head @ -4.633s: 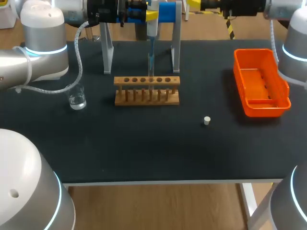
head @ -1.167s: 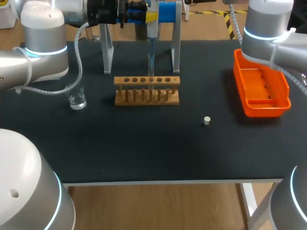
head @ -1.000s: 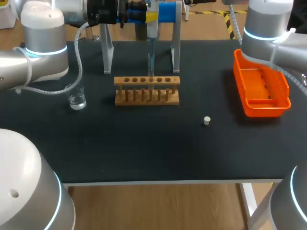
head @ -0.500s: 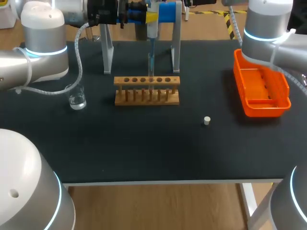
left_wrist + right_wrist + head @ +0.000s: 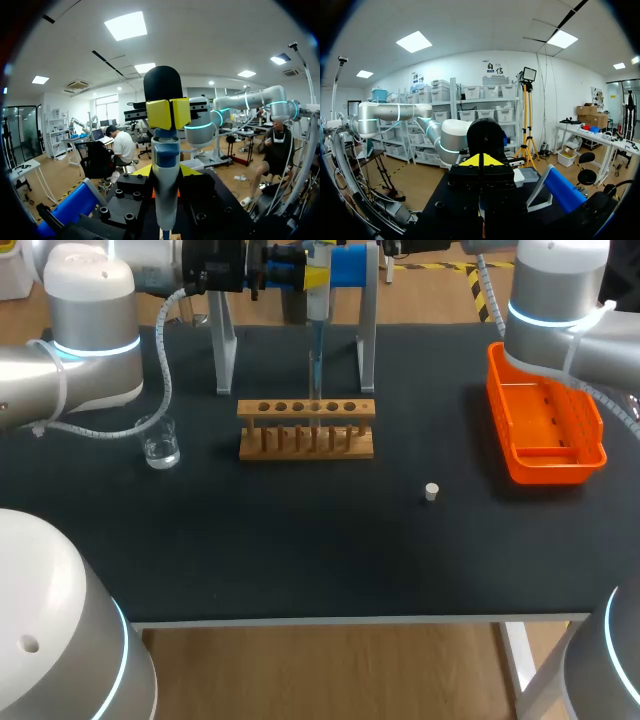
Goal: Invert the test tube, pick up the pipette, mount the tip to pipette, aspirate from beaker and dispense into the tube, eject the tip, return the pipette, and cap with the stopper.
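Swung in since earlier, the right arm stands over the tabletop's far right corner; left fingers hold the pipette upright above the rack. Left wrist view: both tips clamp it. Right wrist view: right fingers pressed together, empty.

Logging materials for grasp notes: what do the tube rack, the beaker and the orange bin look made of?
Tube rack: wood, by its matt tan, grain-like look. Beaker: clear glass or plastic; the table shows through it. Orange bin: probably moulded plastic, by its uniform glossy colour.
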